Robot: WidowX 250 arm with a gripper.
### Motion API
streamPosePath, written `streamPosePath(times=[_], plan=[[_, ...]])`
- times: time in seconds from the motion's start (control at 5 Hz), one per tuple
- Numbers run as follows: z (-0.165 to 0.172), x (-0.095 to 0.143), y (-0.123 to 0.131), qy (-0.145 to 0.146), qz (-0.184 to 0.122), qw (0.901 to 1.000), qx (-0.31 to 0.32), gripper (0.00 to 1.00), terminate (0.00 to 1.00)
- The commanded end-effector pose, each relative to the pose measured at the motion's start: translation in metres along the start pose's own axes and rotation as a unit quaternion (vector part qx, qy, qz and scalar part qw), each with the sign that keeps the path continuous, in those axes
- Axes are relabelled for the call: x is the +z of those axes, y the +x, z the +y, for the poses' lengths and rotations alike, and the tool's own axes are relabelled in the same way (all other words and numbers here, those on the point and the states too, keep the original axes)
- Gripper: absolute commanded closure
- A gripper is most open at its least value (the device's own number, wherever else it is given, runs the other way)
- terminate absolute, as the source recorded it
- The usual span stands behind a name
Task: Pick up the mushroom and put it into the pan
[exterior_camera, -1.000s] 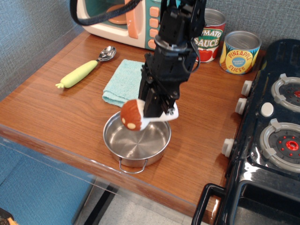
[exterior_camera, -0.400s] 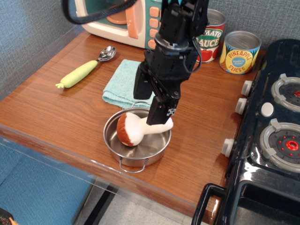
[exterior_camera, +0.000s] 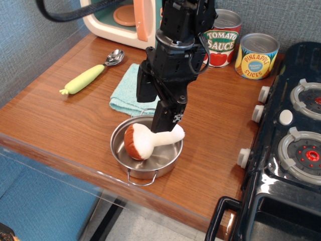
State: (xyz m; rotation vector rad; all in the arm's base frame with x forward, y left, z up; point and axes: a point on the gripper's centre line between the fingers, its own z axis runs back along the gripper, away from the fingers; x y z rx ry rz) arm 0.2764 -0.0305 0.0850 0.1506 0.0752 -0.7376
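The mushroom [exterior_camera: 142, 141] lies on its side in the pan [exterior_camera: 163, 158], its reddish-brown cap to the left and its white stem pointing right onto the rim. The steel pan sits near the table's front edge, one wire handle facing front. My black gripper [exterior_camera: 155, 104] hangs just above the pan's back edge with its jaws spread apart and nothing between them. The right finger [exterior_camera: 167, 116] ends close over the stem; I cannot tell whether it touches it.
A teal cloth [exterior_camera: 127, 89] lies behind the pan, a yellow-green handled spoon [exterior_camera: 90, 73] to the left. A toy microwave [exterior_camera: 118, 20], a tomato sauce can [exterior_camera: 221, 44] and a pineapple can [exterior_camera: 257, 55] stand at the back. A black stove [exterior_camera: 293, 145] fills the right.
The mushroom, held above the pan a second ago, now lies in the pan. The gripper has opened, let it go, and risen slightly up and left.
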Motion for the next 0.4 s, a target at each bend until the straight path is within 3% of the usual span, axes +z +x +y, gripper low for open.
streamPosePath(times=[0.0,0.2], plan=[[0.0019,0.0096,-0.0099,0.031,-0.026,0.9971,0.064,0.00,0.00],[0.0019,0.0096,-0.0099,0.031,-0.026,0.9971,0.064,0.00,1.00]])
